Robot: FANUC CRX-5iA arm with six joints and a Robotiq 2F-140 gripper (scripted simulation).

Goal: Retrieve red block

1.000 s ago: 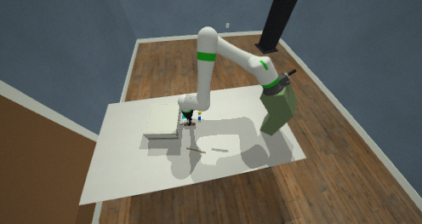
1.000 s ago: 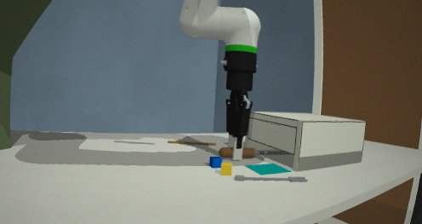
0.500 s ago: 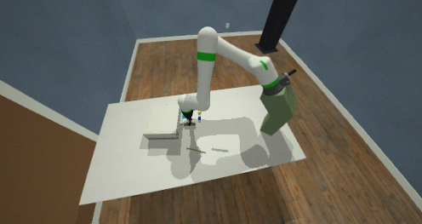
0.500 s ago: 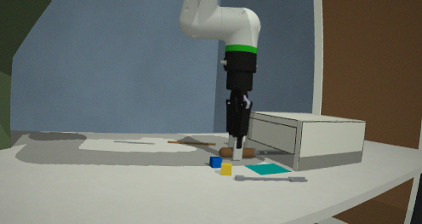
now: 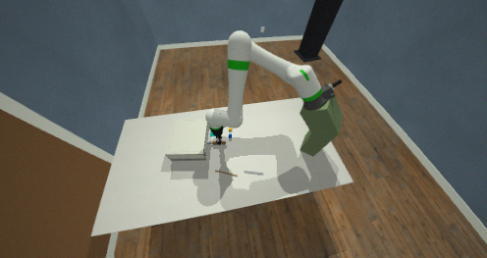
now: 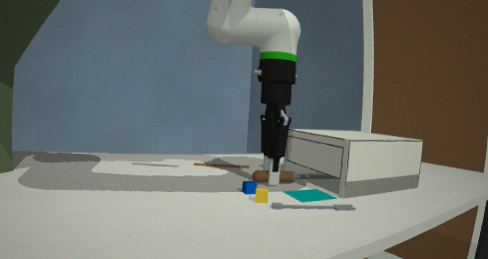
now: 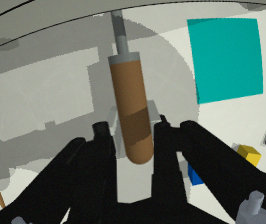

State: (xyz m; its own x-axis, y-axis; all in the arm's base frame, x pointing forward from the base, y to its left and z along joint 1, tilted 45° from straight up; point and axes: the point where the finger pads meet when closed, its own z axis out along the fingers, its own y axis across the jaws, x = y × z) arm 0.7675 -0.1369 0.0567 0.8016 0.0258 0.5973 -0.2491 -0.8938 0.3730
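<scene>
Nowhere visible, the red block presumably lies under the cabinet. The tool pinches a brown-handled rod pointing into that gap. Swept blindly, it could miss or shove the block away from the teal square.

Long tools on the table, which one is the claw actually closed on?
The brown-handled tool by the cabinet, pinched in the claw. The grey rod near the teal square, the thin wooden stick and the grey bar lie untouched.
</scene>
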